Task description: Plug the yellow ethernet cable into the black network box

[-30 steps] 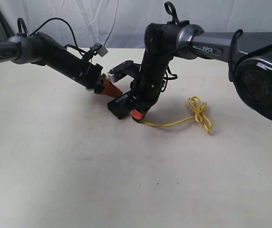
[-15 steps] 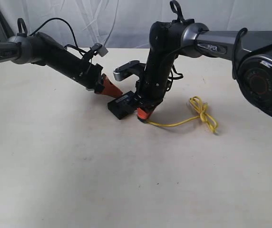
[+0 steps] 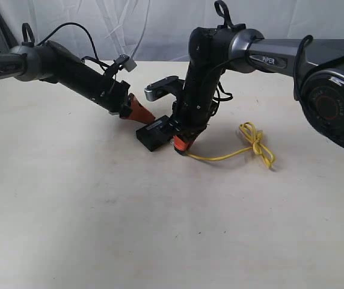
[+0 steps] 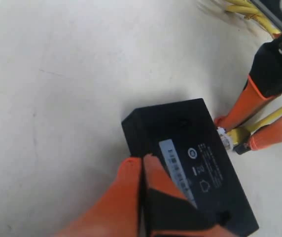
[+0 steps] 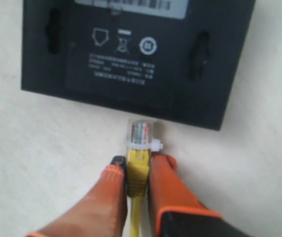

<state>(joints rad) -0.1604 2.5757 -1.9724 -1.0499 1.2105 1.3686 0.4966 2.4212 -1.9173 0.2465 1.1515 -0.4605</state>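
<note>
The right hand (image 5: pixel 137 165) is clenched on the yellow ethernet cable (image 5: pixel 136 197) just behind its clear plug (image 5: pixel 140 131). The plug's tip sits right at the long edge of the black network box (image 5: pixel 131 59), and whether it has entered a port cannot be told. The left hand (image 4: pixel 142 160), fingers pressed together with nothing between, bears against the box's opposite long side. The cable's looped bundle (image 3: pixel 256 143) lies well apart on the desk (image 3: pixel 100 211), with wide surface in front.
</note>
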